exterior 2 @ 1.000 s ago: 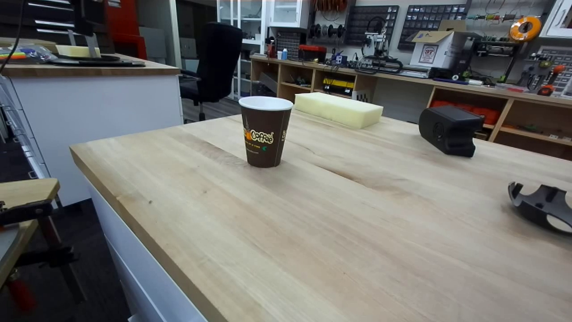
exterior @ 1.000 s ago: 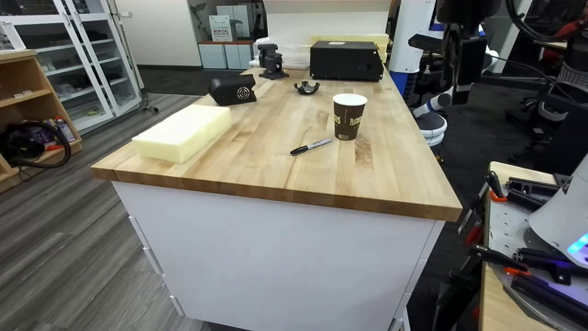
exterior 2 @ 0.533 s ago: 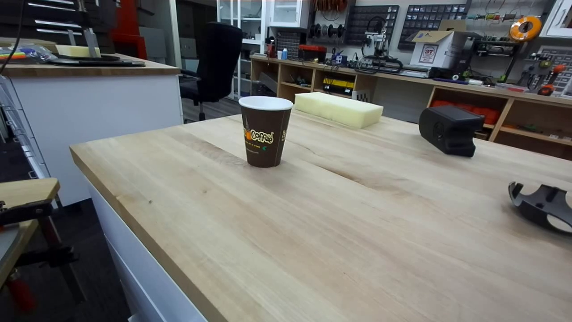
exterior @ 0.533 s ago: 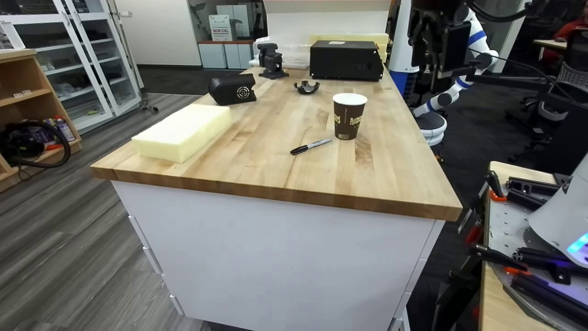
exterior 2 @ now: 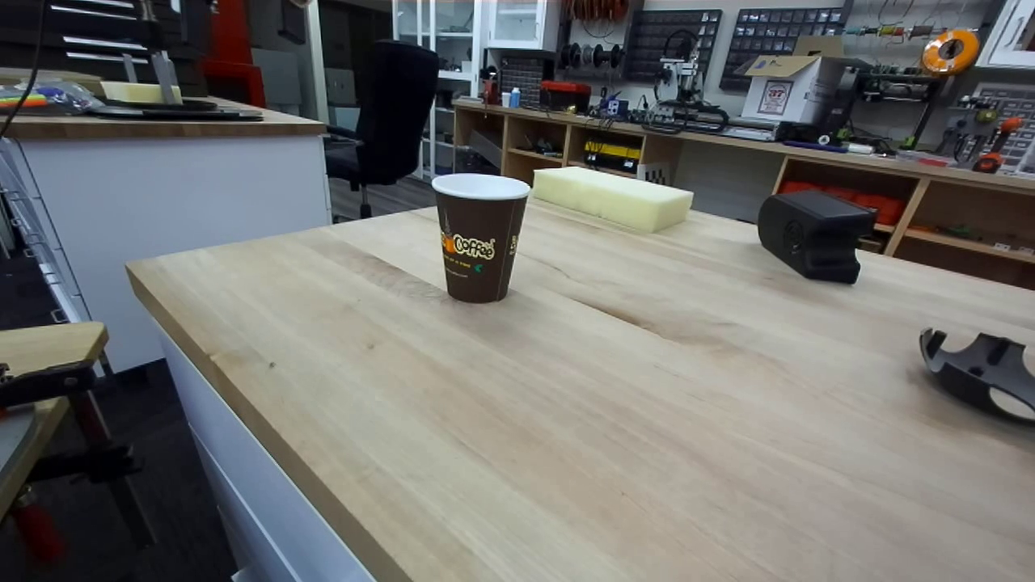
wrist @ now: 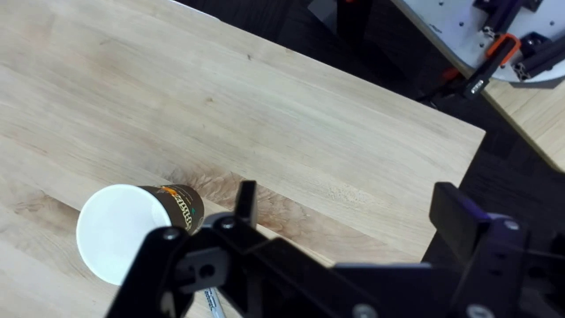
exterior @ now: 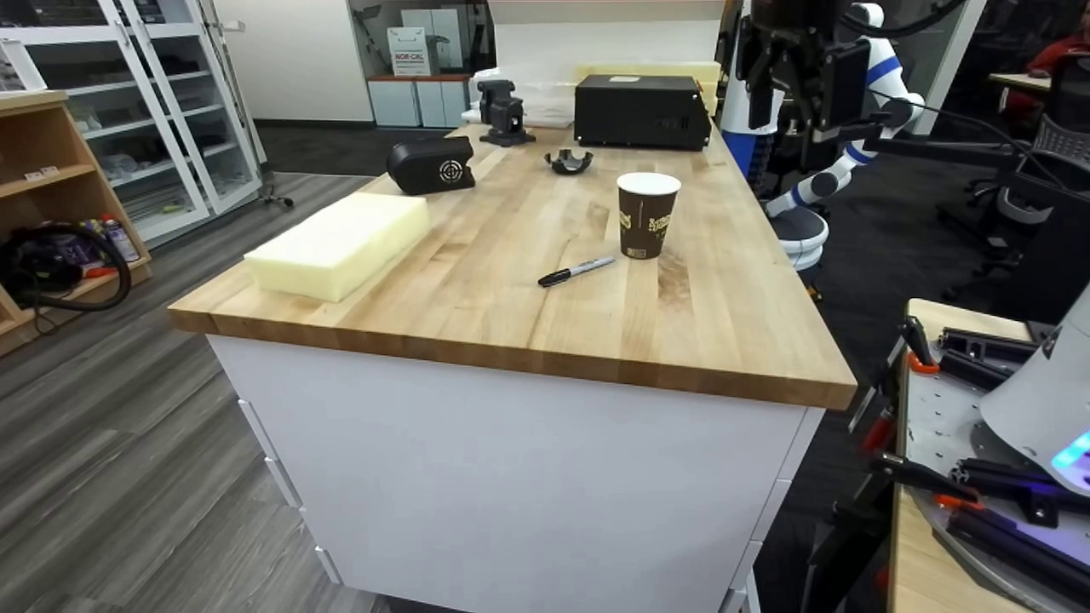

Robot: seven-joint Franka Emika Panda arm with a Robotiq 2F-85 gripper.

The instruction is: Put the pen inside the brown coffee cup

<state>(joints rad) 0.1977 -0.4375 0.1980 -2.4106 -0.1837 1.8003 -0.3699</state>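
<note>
The pen [exterior: 576, 272], with a black cap and a silvery barrel, lies flat on the wooden table beside the cup. In the wrist view only part of its barrel [wrist: 213, 303] shows, the rest hidden by the gripper. The brown coffee cup [exterior: 647, 216] stands upright with a white rim; it also shows in an exterior view [exterior 2: 482, 242] and in the wrist view [wrist: 178, 205], left of the gripper. My gripper [wrist: 348, 203] is open and empty, its fingers wide apart above the table. In an exterior view the gripper [exterior: 792, 128] hangs right of the cup and higher.
A yellow foam block [exterior: 341, 245] lies on the wooden table [exterior: 477, 315]. A black boxy device [exterior: 431, 166], a black curved part [exterior: 569, 162], a black stand [exterior: 504, 115] and a large black box [exterior: 643, 112] are farther back. The table's edge shows near the right finger.
In an exterior view my gripper has moved left and turned, so both fingers now show apart. Most of this happened in the first half second. The pen and the cup have not moved.
</note>
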